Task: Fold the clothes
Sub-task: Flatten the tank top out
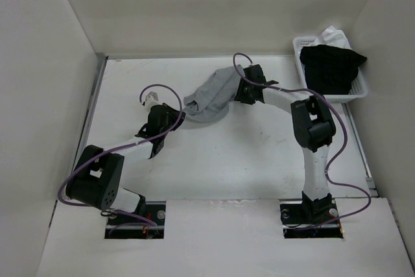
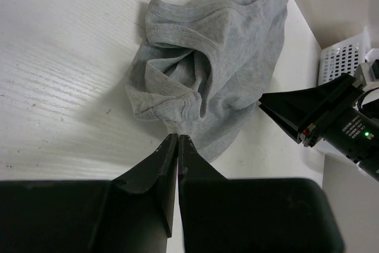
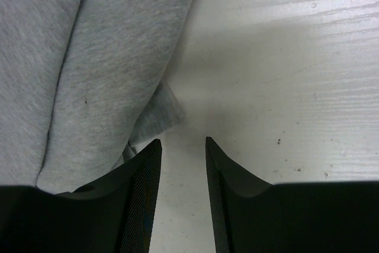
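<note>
Grey top (image 1: 211, 98) lies crumpled; basket (image 1: 299, 48) holds black garment (image 1: 331, 66); left gripper (image 2: 177, 139) closed, right gripper (image 3: 182, 143) parted.

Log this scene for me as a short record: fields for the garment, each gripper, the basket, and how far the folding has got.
garment: grey top, bunched and unfolded on the table
left gripper: shut, tips at the top's near edge; whether it pinches cloth cannot be told
right gripper: open, bare table between the jaws, grey cloth beside one finger
basket: far right corner, holding a black garment and a white cloth
fold status: no fold made yet
</note>
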Available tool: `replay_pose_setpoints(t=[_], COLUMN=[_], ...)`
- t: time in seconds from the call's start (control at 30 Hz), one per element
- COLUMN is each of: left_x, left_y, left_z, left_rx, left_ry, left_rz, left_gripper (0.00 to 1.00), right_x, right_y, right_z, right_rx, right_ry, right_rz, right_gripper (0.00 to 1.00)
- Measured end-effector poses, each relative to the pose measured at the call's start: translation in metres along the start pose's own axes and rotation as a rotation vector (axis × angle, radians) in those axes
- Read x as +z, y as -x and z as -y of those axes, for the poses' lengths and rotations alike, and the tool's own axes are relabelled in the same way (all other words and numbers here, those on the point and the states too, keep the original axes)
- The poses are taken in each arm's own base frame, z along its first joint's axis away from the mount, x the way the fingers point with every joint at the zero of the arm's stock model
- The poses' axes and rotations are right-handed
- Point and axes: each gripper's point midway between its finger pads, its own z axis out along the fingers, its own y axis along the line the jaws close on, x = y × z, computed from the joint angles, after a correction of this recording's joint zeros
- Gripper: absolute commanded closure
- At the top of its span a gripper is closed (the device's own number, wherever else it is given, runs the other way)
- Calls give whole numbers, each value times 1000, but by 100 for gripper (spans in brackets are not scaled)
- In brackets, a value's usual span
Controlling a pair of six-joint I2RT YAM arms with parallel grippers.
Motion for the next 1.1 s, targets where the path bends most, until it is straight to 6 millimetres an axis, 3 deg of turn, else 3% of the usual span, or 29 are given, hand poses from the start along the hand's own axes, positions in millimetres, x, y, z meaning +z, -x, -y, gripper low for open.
replay_pose_setpoints(t=[0.47, 1.1], left_x=[1, -1], left_y=[-9, -6], left_z=[-14, -16], left_rx=[-41, -78], left_ry=[-11, -36], left_rz=[-32, -31], left_gripper=[99, 98], right_x=[6, 14], right_y=[12, 13], right_z=[-4, -4], right_rx=[-22, -53], right_ry=[-35, -85], right_rz=[-26, -103], right_gripper=[63, 71])
